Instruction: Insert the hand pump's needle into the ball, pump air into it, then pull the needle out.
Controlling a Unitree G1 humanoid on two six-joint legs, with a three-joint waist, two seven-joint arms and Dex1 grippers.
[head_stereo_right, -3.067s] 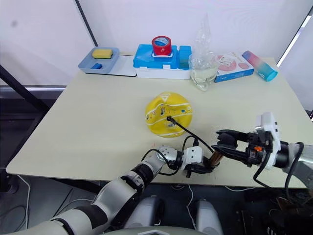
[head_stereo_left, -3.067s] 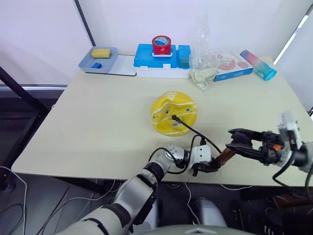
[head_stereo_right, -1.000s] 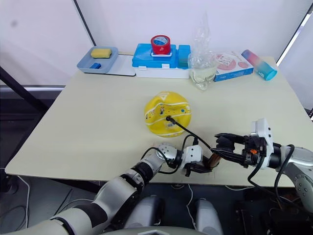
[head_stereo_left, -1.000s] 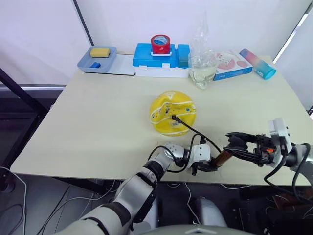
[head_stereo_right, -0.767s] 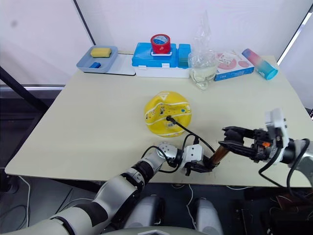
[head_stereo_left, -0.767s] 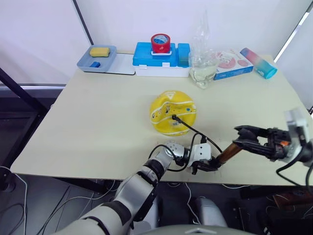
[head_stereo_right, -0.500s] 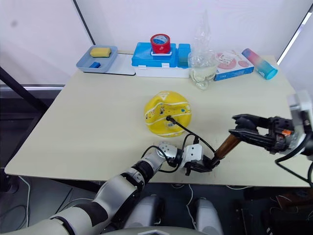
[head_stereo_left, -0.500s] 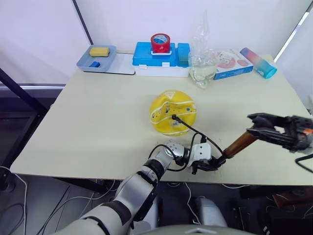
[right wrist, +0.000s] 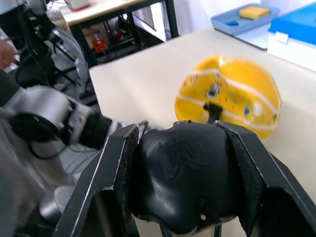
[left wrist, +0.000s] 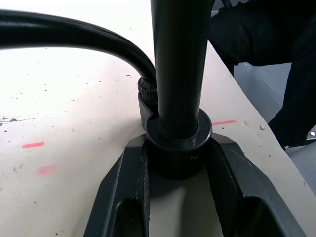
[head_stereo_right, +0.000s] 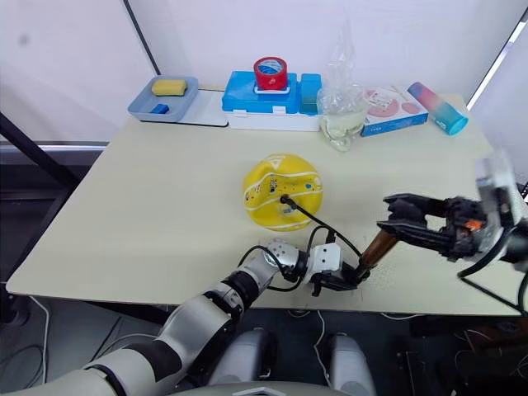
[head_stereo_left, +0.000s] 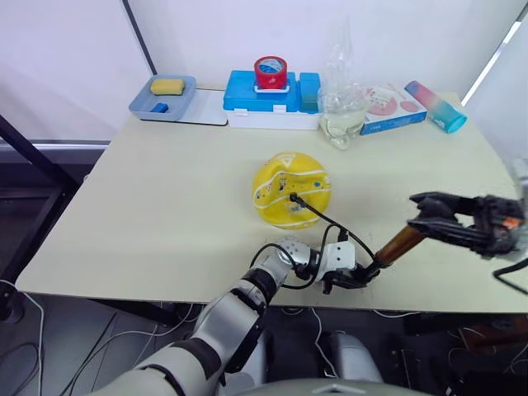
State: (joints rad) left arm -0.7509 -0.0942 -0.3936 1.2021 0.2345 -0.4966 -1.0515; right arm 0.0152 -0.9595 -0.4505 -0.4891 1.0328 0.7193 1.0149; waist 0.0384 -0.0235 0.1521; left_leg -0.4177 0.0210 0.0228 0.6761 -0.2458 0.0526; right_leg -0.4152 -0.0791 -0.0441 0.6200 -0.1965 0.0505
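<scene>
The dented yellow ball (head_stereo_left: 290, 188) lies mid-table. The needle's black fitting (head_stereo_left: 294, 198) is stuck into its top; the pin itself is hidden. From there the thin black hose (head_stereo_left: 330, 223) runs to the hand pump (head_stereo_left: 398, 246), which slants up to the right near the table's front edge. My left gripper (head_stereo_left: 353, 279) is shut on the pump's black base cap (left wrist: 177, 145), holding it on the table. My right gripper (head_stereo_left: 433, 216) is shut on the black handle (right wrist: 185, 173), raised above the table, with the gold barrel showing between the two grippers.
At the back stand a blue box (head_stereo_left: 272, 101) with a red tape roll (head_stereo_left: 271, 73) on it, a tray (head_stereo_left: 142, 102) holding a yellow sponge, a clear plastic bag (head_stereo_left: 342, 107), a pink-white box (head_stereo_left: 393, 109) and a pink-blue tube (head_stereo_left: 435, 106). The table's front edge (head_stereo_left: 412, 301) is close below the pump.
My right gripper drew the handle up and to the right, away from the base, then came back slightly. The left gripper, base cap and ball stayed put.
</scene>
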